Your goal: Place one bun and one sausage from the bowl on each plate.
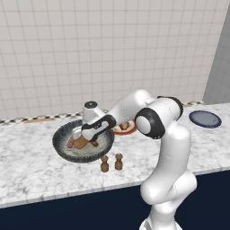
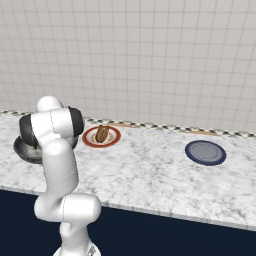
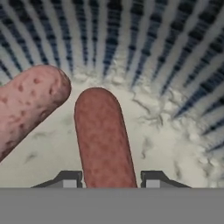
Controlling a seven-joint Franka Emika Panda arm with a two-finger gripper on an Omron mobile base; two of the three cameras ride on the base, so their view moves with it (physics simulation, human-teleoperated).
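Reddish-brown flesh is seen running up between the two dark fingertips [image 3: 70, 178] of the gripper [image 3: 107, 179] in the hand view: a sausage [image 3: 103, 135] lies lengthwise in the gap, with a tip close on either flank. Whether the tips are already pressing on it cannot be told; no contact is clearly shown, so the pinch is judged to be in the making. A second sausage [image 3: 28, 103] is seen just beside it at the left, slanting away and not clearly touching. Both rest on the pale speckled floor of the bowl [image 1: 60, 134], whose dark ribbed wall rises beyond them. From the left base view the gripper [image 1: 83, 139] is seen low inside the bowl, with a tan bun [image 1: 81, 143] under it. Further out, the red-rimmed plate [image 2: 89, 140] already carries a bun [image 2: 102, 133], and the navy plate [image 2: 206, 152] lies well apart along the marble counter [image 2: 150, 175]. Two brown shakers [image 1: 111, 163] stand in front of the bowl. For a good pick, the sausage is best squeezed across its width near the middle, lifted straight up clear of the rim, and the neighbouring sausage left undisturbed. Rolling or slipping is judged the main risk.
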